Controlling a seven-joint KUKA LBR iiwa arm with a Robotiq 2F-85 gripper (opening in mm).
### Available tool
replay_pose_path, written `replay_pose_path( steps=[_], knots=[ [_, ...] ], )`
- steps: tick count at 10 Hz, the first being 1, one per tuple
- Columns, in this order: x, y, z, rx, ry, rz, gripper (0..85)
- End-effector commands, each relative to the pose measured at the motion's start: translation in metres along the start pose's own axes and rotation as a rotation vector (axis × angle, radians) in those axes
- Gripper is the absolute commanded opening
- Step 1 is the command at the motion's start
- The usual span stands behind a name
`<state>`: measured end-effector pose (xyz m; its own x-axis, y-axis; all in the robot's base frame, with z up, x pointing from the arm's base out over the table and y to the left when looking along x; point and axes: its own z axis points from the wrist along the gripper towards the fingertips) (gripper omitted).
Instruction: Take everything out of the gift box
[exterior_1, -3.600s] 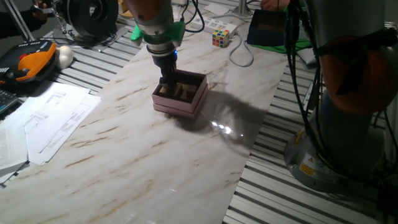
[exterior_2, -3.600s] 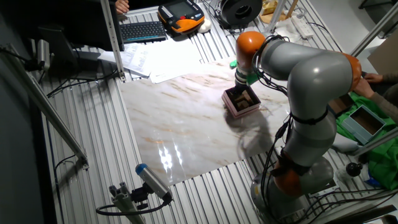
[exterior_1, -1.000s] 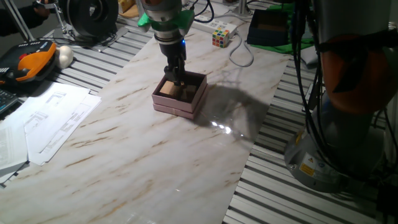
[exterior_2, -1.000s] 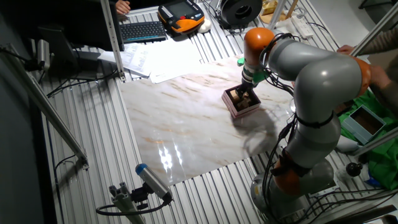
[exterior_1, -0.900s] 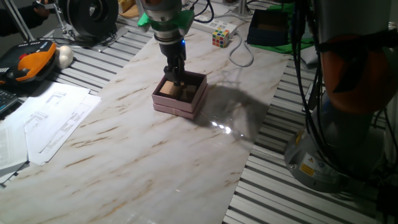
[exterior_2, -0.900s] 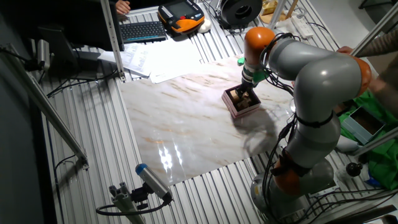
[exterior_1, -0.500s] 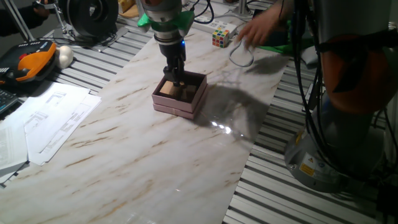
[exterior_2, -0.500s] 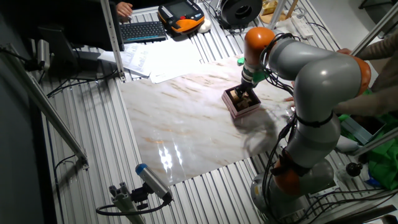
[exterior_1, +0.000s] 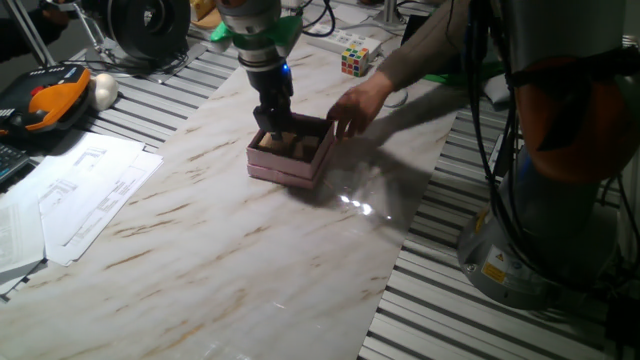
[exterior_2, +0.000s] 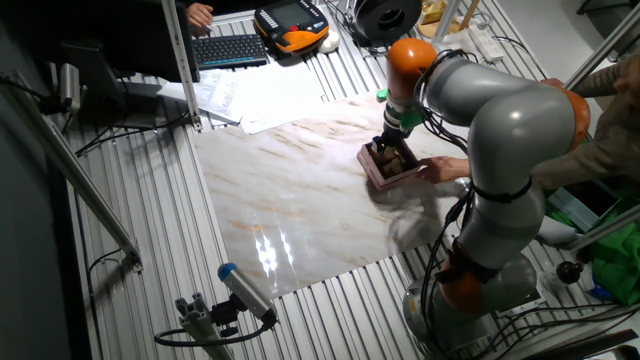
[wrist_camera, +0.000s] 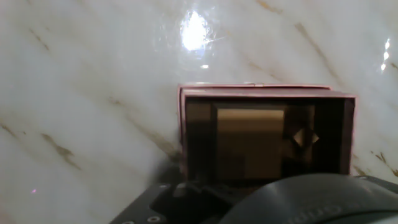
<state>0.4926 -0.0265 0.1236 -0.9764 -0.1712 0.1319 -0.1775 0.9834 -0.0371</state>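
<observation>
The pale pink gift box (exterior_1: 283, 170) stands on the marble board; it also shows in the other fixed view (exterior_2: 381, 180) and close up in the hand view (wrist_camera: 182, 127). Light tan wooden blocks (exterior_1: 301, 148) lie inside it; the hand view shows a large block (wrist_camera: 249, 140) and a small one (wrist_camera: 305, 138). My gripper (exterior_1: 272, 122) reaches down into the box's back left part, also seen in the other fixed view (exterior_2: 388, 146). Its fingertips are hidden among the blocks, so I cannot tell whether they hold anything.
A person's hand (exterior_1: 350, 100) rests at the box's right wall, also in the other fixed view (exterior_2: 446, 168). A multicoloured puzzle cube (exterior_1: 354, 55) and a dark green-edged box (exterior_1: 430, 45) stand at the back. Papers (exterior_1: 80, 190) lie left. The robot's base (exterior_1: 540, 240) stands at the right.
A person's hand has reached in from the back right and now touches the box's right wall. My gripper has risen a little.
</observation>
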Motion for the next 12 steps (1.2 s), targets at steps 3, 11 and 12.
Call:
replay_pose_path(
  steps=[3,11,12],
  knots=[
    [0.000,0.000,0.000,0.014,0.023,0.001,68.0],
    [0.007,-0.010,0.001,0.023,0.062,-0.028,51.0],
    [0.010,-0.012,0.001,0.021,0.070,-0.042,51.0]
  ],
)
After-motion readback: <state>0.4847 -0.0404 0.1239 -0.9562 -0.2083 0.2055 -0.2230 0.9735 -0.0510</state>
